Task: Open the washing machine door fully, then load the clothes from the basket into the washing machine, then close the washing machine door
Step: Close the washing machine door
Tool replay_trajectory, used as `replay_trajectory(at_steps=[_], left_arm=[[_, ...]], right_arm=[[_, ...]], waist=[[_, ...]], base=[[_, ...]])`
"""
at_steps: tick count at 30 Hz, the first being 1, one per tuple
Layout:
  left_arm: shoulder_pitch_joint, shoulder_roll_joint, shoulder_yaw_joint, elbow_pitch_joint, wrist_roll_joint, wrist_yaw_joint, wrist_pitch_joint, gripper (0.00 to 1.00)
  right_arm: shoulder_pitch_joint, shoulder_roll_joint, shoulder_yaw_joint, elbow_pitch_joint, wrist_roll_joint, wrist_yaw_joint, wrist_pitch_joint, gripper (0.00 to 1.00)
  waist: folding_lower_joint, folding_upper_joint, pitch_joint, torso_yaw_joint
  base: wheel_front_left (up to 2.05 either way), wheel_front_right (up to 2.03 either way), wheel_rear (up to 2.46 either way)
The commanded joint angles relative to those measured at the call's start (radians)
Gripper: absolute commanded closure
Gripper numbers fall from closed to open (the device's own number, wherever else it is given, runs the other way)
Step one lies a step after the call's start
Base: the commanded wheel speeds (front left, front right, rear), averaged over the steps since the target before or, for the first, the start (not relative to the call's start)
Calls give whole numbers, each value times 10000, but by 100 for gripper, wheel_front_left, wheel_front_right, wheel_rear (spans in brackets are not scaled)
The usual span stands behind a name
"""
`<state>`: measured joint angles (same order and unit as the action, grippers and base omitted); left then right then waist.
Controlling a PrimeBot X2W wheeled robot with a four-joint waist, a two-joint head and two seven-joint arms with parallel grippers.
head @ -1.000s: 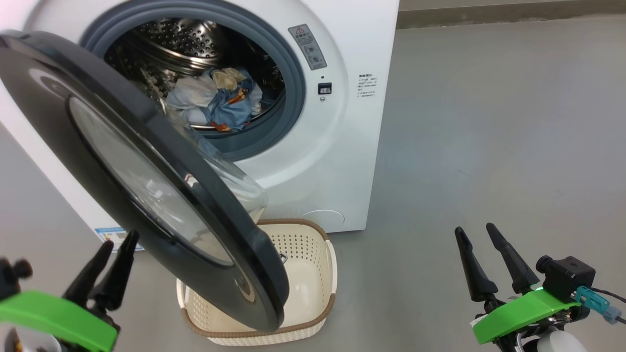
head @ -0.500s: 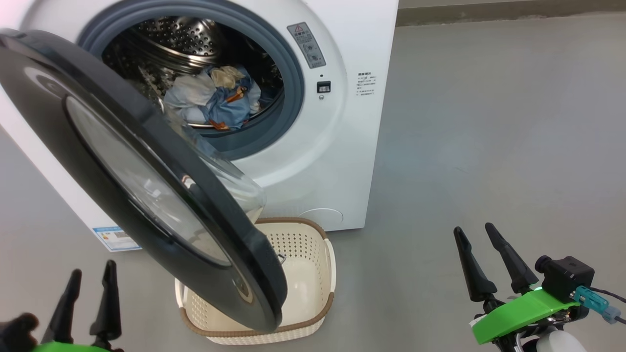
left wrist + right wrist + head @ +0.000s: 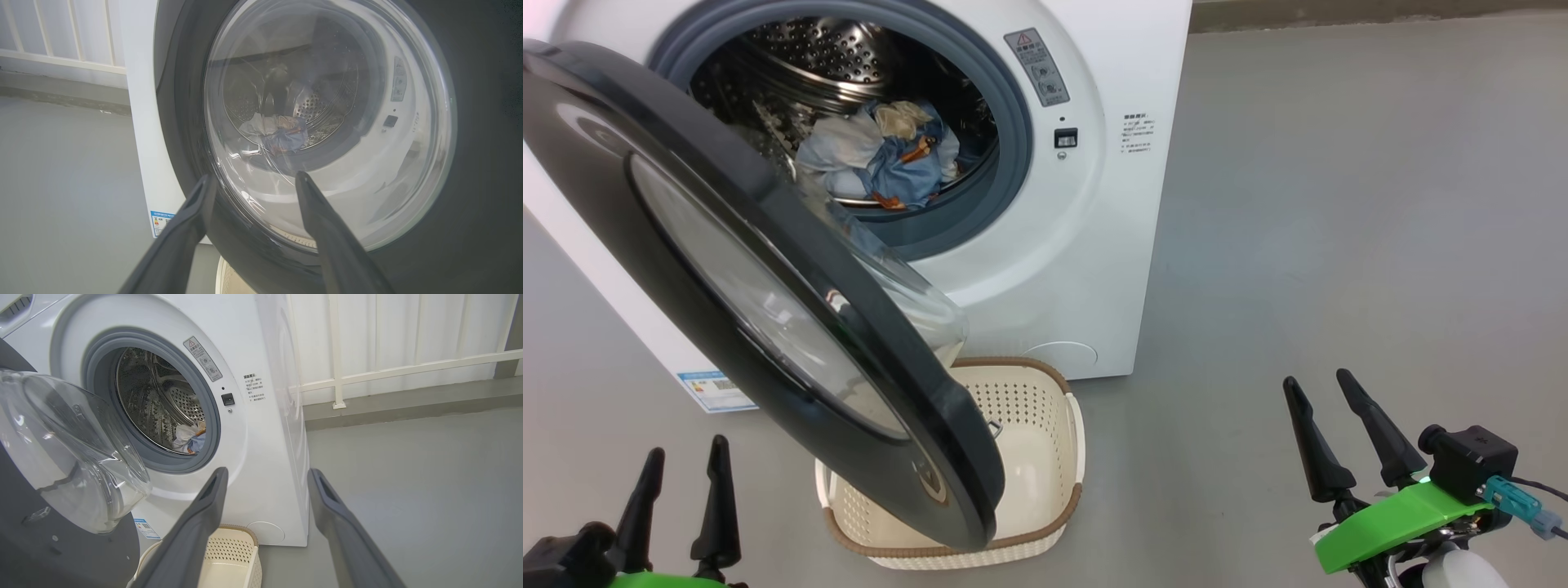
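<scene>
1. A grey floor [image 3: 1339, 204] spreads ahead of the right gripper [image 3: 1316, 378]; a white railing [image 3: 408, 369] runs along the wall beyond.
2. The washing machine [image 3: 1094, 245] stands ahead and to the left of that gripper, drum mouth uncovered.
3. The washing machine door [image 3: 760, 294] hangs swung out just ahead of the left gripper [image 3: 688, 447], apart from it.
4. The basket [image 3: 1021, 400] sits on the floor between the grippers, under the door's lower edge.
5. The clothes [image 3: 890, 159] lie bunched in the drum, well beyond both grippers.
6. Both grippers stand spread wide, gripping and touching nothing.
</scene>
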<state>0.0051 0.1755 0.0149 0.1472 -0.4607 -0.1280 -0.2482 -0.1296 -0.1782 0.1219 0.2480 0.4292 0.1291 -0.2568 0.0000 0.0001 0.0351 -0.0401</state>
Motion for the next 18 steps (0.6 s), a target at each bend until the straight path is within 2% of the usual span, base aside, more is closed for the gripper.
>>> replay_trajectory(at_steps=[1, 18], left_arm=[[-362, 193, 383, -272, 88, -13, -133, 0], [-288, 179, 66, -262, 239, -25, -135, 0]], right_arm=[[-298, -95, 204, -233, -92, 16, -49, 0], [-280, -169, 298, -134, -189, 16, -49, 0]], waist=[[0, -1, -11, -1], [0, -1, -231, 50]], base=[[0, 0, 0], [0, 0, 0]])
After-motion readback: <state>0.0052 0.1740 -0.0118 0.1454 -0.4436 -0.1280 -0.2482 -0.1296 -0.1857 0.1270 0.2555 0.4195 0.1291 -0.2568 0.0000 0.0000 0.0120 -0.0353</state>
